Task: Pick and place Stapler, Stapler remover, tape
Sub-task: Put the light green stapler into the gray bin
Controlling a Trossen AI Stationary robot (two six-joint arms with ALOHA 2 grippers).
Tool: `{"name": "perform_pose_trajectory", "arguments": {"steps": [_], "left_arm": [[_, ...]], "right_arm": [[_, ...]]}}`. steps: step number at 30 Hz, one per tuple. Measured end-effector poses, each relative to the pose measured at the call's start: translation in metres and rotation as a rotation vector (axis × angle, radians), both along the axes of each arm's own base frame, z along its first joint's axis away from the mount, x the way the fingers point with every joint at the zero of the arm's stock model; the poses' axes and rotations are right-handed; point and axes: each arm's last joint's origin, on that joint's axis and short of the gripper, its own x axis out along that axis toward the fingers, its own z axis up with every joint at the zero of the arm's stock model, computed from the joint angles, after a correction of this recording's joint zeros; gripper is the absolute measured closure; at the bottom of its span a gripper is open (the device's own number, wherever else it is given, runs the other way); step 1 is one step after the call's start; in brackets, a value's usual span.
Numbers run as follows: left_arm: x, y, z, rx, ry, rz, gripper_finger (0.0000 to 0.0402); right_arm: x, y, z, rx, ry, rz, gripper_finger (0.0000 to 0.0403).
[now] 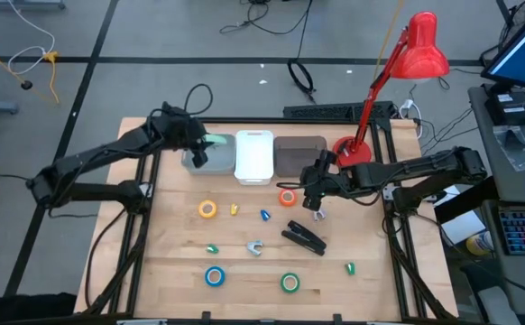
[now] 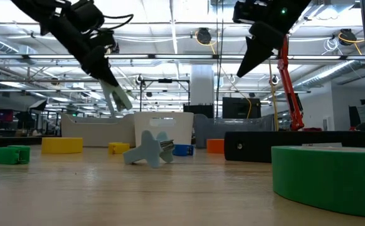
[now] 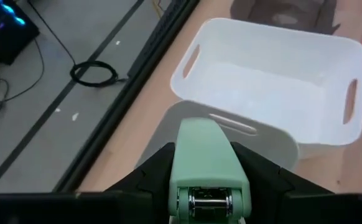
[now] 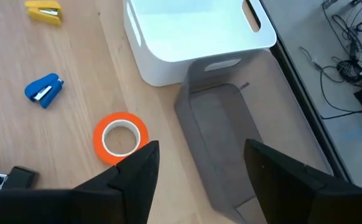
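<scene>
We see the black stapler lying flat on the worktop right of centre, just below and apart from the right claw, which hangs above the wood with its fingers spread and holding nothing. It is long and slim, angled, with a silvery strip. The orange tape lies just beside that claw; in the right wrist view it sits between the fingers' line and a blue mini stapler. The yellow tape lies left of centre, the blue tape and green tape near the front edge, well apart from each other. A grey remover rests between them, mid-worktop.

The left claw is over the grey bin at the back edge, pinching a pale green stapler. The white bin and brown bin stand beside it. Bare wood lies open along the left and right edges.
</scene>
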Motion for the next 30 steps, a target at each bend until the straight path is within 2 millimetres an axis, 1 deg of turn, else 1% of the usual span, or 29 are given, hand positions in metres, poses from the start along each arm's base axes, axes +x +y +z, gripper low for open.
{"name": "perform_pose_trajectory", "arguments": {"steps": [3,5,8,14,19,22,27,30], "left_arm": [[-0.003,0.004,-0.009,0.005,-0.005,0.001,0.0264],[-0.004,0.006,-0.011,-0.002,-0.042,-0.022,0.027],[-0.007,0.008,-0.017,-0.017,-0.072,-0.043,0.027],[-0.012,0.009,-0.028,-0.041,-0.08,-0.063,0.0251],[-0.014,0.011,-0.035,-0.038,-0.135,-0.098,0.027],[-0.017,0.011,-0.04,-0.052,-0.148,-0.113,0.0271],[-0.021,0.013,-0.049,-0.036,-0.161,-0.098,0.025],[-0.022,0.014,-0.052,-0.019,-0.181,-0.1,0.0253]], "right_arm": [[0.0,0.0,0.0,0.0,-0.001,0.0,0.0177],[0.0,0.0,0.0,0.0,-0.001,0.0,0.0177],[0.0,0.0,0.0,0.002,-0.003,-0.003,0.0176],[0.0,0.0,0.0,0.009,-0.009,-0.012,0.0177],[0.001,0.0,0.0,0.009,-0.014,-0.011,0.0175],[0.001,0.0,0.001,0.01,-0.023,-0.011,0.0176],[0.002,0.0,0.001,0.01,-0.027,-0.01,0.0176],[0.002,0.0,0.001,0.01,-0.027,-0.011,0.0177]]}}
